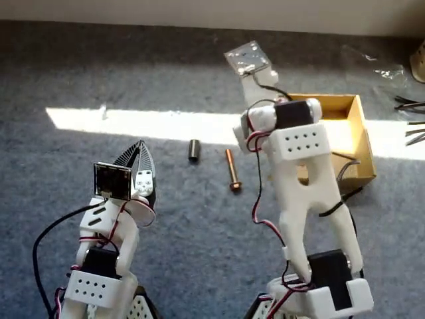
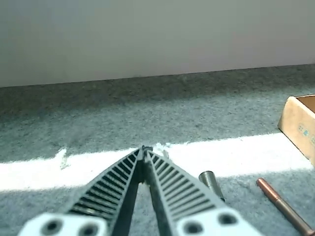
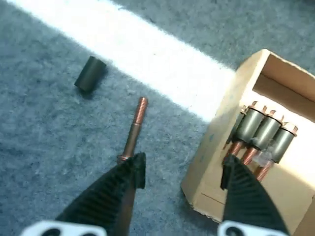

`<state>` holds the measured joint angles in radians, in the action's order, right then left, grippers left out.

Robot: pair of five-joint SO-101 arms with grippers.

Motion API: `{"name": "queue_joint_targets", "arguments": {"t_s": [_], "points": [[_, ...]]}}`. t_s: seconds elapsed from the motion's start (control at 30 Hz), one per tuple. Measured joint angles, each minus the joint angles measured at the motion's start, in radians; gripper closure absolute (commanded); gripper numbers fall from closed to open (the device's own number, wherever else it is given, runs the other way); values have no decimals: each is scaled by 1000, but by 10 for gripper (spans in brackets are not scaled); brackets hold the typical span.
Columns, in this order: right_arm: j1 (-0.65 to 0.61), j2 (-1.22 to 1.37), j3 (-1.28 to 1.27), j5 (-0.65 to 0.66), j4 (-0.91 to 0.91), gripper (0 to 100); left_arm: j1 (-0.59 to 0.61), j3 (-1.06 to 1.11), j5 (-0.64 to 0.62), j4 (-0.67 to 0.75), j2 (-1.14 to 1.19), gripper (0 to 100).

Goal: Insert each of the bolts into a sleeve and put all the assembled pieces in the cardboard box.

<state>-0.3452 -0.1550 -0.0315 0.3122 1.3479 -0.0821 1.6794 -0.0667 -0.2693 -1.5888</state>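
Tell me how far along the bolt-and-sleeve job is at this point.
Done: three assembled pieces lie in the cardboard box. In hand: nothing; the right gripper is open, the left gripper shut and empty. Left: one bolt and one sleeve lie apart outside the box, unassembled.

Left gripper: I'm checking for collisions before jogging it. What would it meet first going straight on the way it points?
Probably only the carpet ahead; the shut left gripper points past the sleeve, which lies off to its right. Depth is unclear.
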Motion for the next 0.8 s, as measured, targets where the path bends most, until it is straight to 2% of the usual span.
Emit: {"name": "queue_joint_targets", "arguments": {"t_s": [0.33, 0.53, 0.8], "points": [[-52, -305, -465, -9, -307, 771, 29, 0, 0, 0, 0, 993], [-74, -336, -634, -275, -502, 771, 29, 0, 0, 0, 0, 993], [-298, -298, -614, -290, -471, 771, 180, 0, 0, 0, 0, 993]]}}
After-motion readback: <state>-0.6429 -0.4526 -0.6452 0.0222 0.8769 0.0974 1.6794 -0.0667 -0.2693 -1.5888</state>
